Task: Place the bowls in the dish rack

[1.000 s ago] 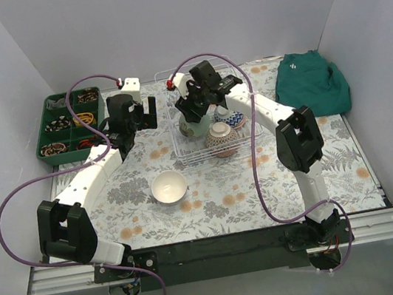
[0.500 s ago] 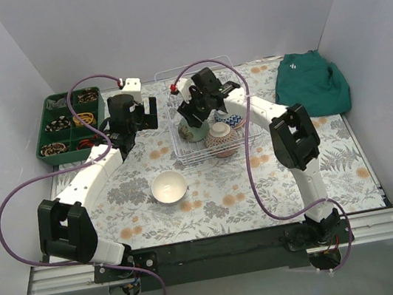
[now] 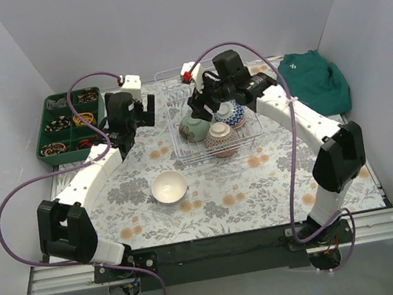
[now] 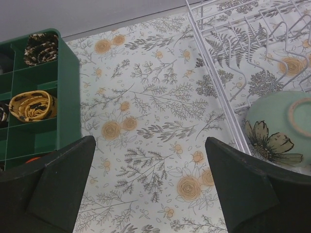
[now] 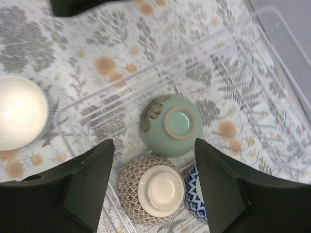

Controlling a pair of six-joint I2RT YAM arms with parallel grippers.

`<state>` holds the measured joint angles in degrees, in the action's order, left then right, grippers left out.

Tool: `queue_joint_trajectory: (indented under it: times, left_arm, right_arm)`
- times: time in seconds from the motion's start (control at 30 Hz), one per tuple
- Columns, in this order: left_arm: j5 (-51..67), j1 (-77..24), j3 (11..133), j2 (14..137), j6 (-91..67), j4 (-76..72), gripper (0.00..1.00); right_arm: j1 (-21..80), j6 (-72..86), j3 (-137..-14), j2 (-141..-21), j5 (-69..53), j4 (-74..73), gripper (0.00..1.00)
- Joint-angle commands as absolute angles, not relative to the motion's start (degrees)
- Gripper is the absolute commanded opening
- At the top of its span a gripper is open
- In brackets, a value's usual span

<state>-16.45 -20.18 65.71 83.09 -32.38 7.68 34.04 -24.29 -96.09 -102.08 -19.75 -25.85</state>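
Our right gripper (image 5: 154, 150) hangs above the dish rack (image 4: 212, 73) with its two fingers spread wide and nothing between them. Directly beneath it a mint green bowl (image 5: 171, 125) with a dark flower on its side lies mouth-down on the wires. Just beside it are a brown patterned bowl (image 5: 153, 194), also mouth-down, and a blue-and-white patterned bowl (image 5: 197, 204), most of which we see. Our left gripper (image 4: 150, 145) is likewise spread and empty. It hovers over the floral tablecloth (image 4: 146, 97), between the green compartmented tray (image 4: 68, 97) and the rack's left wall. One plain white bowl (image 3: 168, 188) stands mouth-up on the cloth, in front of the rack and nearer our left arm. We can find no other bowls in these views. We judge the mint bowl to be loaded and the step in hand to be fetching the white one. That calls for bringing a gripper down over its rim, pinching the wall with one finger inside and one outside. We would then lift it into the free wires at the back of the rack.
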Motion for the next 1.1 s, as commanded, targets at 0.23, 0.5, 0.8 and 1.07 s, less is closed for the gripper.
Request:
queue_joint_trajectory:
  times: [0.23,0.5,0.8,1.07]
  left_arm:
    - [-16.72,-17.41,71.89,83.32,-35.85,21.0,0.98]
    - [6.32,4.46,78.76,90.36,-51.07,34.38,0.98]
    - [1.77,4.83,73.83,83.33,-42.37,38.49,0.98]
    - [0.7,4.92,73.3,75.33,-39.9,41.66,0.98]
  right_arm:
    - [46.13,-46.02,-89.04,-91.76,-32.61,-35.07,0.75]
    - [56.41,-52.99,-82.44,-94.48,-34.27,-33.58,0.74]
    - [62.66,-55.99,-81.56,-99.04,-31.12,-32.34,0.64]
    - [63.46,-53.52,-79.98,-103.97,-28.3,-29.54,0.58]
